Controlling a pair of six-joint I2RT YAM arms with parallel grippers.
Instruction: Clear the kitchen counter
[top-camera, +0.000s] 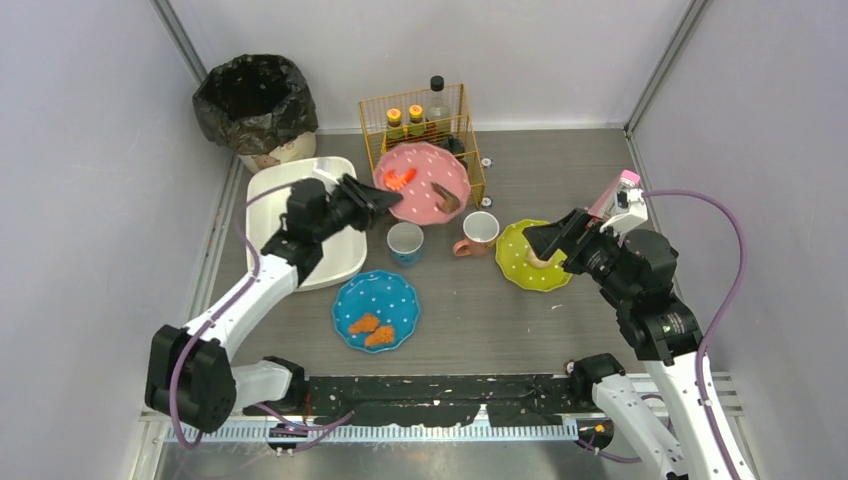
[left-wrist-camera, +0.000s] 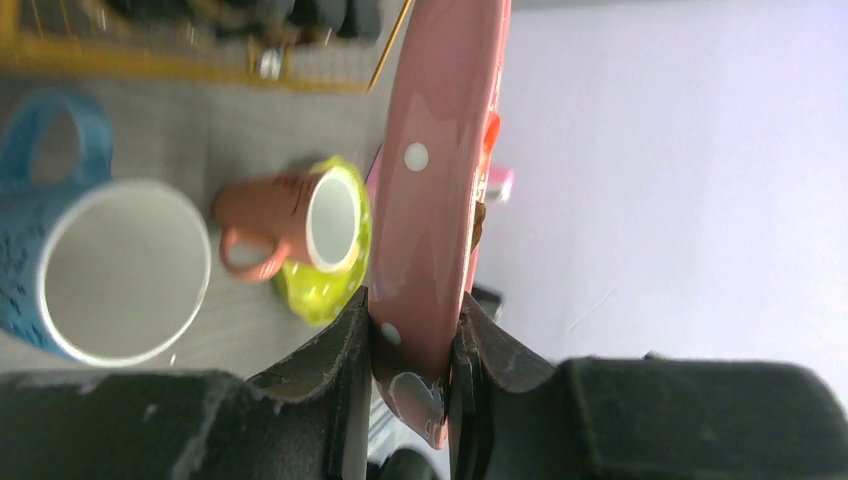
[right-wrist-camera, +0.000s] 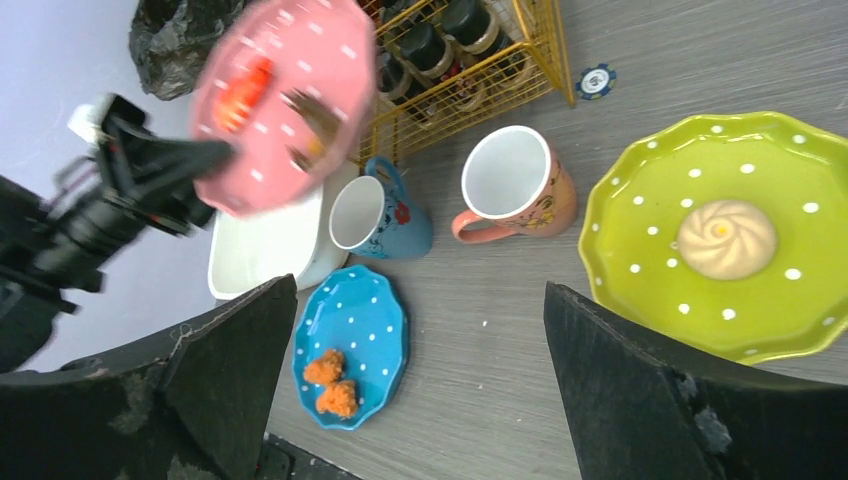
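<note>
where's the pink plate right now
In the top view, left of centre toward the back: the pink plate is pinched by its rim in the left gripper, in front of the yellow wire rack and beyond the blue mug.

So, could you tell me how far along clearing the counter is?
Nothing looks finished: the white tub appears empty. In hand: the left gripper holds the pink plate, food aboard, lifted; the right gripper hangs open over the green plate. Left on the counter: green plate, blue plate, blue mug, peach mug.
</note>
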